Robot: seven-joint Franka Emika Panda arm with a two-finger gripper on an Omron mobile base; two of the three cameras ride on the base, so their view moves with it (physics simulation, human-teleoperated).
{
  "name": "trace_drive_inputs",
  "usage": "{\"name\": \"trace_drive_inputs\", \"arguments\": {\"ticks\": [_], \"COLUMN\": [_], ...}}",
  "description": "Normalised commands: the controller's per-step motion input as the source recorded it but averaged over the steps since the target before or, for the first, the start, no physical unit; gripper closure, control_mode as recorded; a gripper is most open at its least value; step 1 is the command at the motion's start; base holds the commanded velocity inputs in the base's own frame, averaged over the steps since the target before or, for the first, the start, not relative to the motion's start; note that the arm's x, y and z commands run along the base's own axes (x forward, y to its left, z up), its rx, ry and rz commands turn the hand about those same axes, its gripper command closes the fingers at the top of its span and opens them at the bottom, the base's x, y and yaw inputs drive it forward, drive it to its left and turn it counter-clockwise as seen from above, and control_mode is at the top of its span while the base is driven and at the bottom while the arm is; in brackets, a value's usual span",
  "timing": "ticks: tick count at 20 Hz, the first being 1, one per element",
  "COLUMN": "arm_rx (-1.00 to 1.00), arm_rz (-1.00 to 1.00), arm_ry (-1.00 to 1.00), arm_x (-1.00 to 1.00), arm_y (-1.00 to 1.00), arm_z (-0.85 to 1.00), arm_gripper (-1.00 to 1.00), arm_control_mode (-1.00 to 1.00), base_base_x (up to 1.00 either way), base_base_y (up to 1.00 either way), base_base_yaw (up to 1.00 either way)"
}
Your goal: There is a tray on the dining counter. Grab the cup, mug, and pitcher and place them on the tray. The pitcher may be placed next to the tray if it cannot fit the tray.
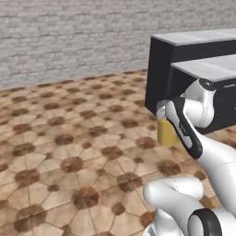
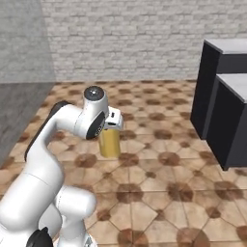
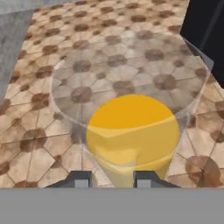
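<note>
Gripper (image 3: 109,178) is clasping the pitcher (image 3: 131,131), carrying it above the tiled floor (image 1: 69,138). Hand view is looking thru the clear rim onto the juice; base views are giving only its yellow side. Dark cabinet (image 2: 222,111) is sitting at 3 o'clock w/ open floor all round.

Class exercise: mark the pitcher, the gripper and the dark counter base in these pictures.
pitcher (image 2: 110,143): right base view, juice-filled body.
gripper (image 3: 108,179): hand view, between its fingertips.
dark counter base (image 1: 159,78): left base view, side panel.
</note>
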Motion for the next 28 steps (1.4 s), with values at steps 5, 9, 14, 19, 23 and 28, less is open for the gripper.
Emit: {"name": "trace_drive_inputs", "arguments": {"ticks": [5, 9, 14, 19, 23, 28], "arm_rx": [0.00, 0.00, 0.00, 0.00, 0.00, 0.00], "arm_rz": [0.00, 0.00, 0.00, 0.00, 0.00, 0.00], "arm_ry": [0.00, 0.00, 0.00, 0.00, 0.00, 0.00], "arm_x": [0.00, 0.00, 0.00, 0.00, 0.00, 0.00], "arm_y": [0.00, 0.00, 0.00, 0.00, 0.00, 0.00], "arm_z": [0.00, 0.00, 0.00, 0.00, 0.00, 0.00], "arm_gripper": [1.00, 1.00, 1.00, 1.00, 1.00, 1.00], "arm_control_mode": [1.00, 1.00, 1.00, 1.00, 1.00, 1.00], "base_base_x": [1.00, 1.00, 1.00, 1.00, 1.00, 1.00], "base_base_y": [0.50, 0.46, 0.38, 0.40, 0.38, 0.21], "base_base_yaw": [0.00, 0.00, 0.00, 0.00, 0.00, -0.02]}}
